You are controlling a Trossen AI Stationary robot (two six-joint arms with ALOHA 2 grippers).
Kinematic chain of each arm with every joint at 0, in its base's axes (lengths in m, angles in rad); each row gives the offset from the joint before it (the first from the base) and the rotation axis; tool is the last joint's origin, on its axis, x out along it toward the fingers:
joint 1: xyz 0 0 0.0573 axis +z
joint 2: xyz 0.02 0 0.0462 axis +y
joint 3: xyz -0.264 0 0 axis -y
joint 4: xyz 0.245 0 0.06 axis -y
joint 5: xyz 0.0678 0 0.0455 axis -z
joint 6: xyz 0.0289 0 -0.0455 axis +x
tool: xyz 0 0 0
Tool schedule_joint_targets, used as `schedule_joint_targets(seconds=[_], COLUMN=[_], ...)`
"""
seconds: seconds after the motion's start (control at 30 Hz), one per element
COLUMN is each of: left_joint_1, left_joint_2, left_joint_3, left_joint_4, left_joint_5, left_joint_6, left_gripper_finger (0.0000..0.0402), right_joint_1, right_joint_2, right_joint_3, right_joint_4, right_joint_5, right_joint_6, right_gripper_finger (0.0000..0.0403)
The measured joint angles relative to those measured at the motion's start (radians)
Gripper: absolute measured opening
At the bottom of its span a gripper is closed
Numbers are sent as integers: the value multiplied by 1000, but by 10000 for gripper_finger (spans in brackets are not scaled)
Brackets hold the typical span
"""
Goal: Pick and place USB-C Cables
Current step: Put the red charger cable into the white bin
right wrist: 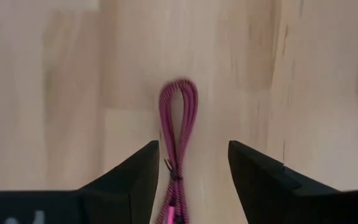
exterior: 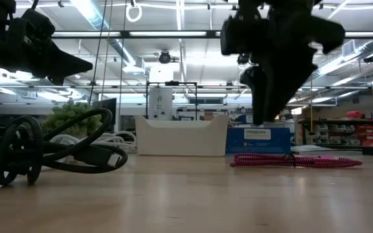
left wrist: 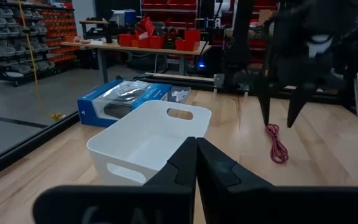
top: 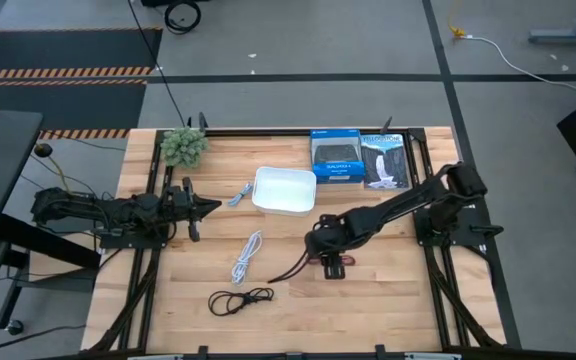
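Note:
The dark red cable (right wrist: 179, 124) lies folded in a long loop on the table. It also shows in the high view (top: 290, 268) and the low view (exterior: 296, 160). My right gripper (right wrist: 193, 148) hangs open above it, pointing down, one finger on each side of the loop and touching nothing. The white cable (top: 248, 257), black cable (top: 240, 300) and small grey cable (top: 240, 194) lie loose on the wood. The white tray (top: 286, 189) stands at the table's middle. My left gripper (top: 208, 208) waits shut, left of the tray.
A small green plant (top: 184, 146) stands at the far left of the table. Two boxed products (top: 338, 155) (top: 386, 162) lie behind the tray toward the far right. The table's black frame rails (top: 148, 260) run along both sides. Bare wood lies near the front right.

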Motion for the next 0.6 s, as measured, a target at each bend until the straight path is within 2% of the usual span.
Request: schedule_joint_targets(seconds=[0.2, 0.6], left_joint_1=[0, 0], left_joint_2=[0, 0], left_joint_3=[0, 0], left_joint_4=[0, 9], left_joint_5=[0, 1], left_joint_6=[0, 0], left_gripper_finger=[14, 14], right_joint_1=[0, 6], right_joint_2=[53, 109], right_joint_3=[-1, -2], right_joint_4=[-49, -36], right_joint_5=[-43, -85], right_joint_6=[-23, -38], right_gripper_finger=[190, 166])
